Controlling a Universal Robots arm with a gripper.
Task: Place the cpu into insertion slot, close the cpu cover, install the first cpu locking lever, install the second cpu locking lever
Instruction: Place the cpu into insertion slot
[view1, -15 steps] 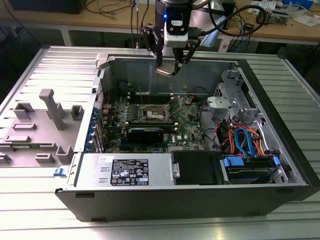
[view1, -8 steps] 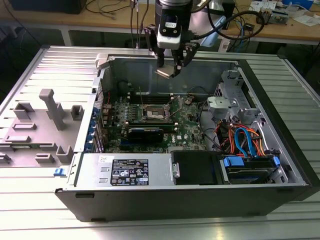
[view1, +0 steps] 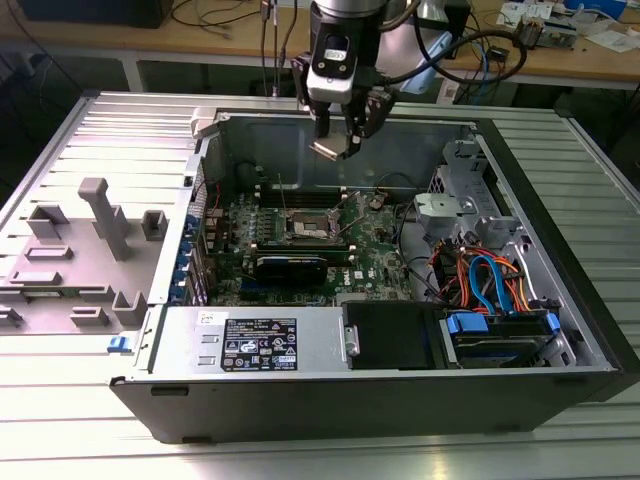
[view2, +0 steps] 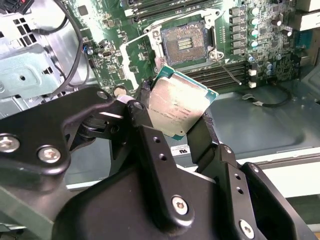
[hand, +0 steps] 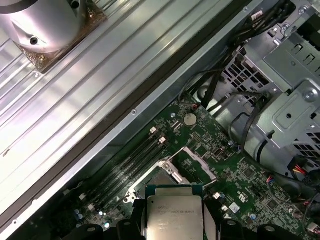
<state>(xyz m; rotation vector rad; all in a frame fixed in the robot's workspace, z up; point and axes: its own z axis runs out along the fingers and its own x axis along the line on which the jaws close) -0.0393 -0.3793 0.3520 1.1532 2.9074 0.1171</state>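
Cpu (view2: 181, 107), clamped in the claw (view2: 175, 116), hangs above the insertion slot (view1: 313, 228) at its 12 o'clock in the exterior view; seating likely needs squaring up.

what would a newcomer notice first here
The black claw hangs over the open computer case, pinching a flat grey chip by its edges. Below it on the green board, the silver-rimmed socket sits uncovered with nothing in it. At the exterior view's right, a tangle of blue and orange cables stands out.
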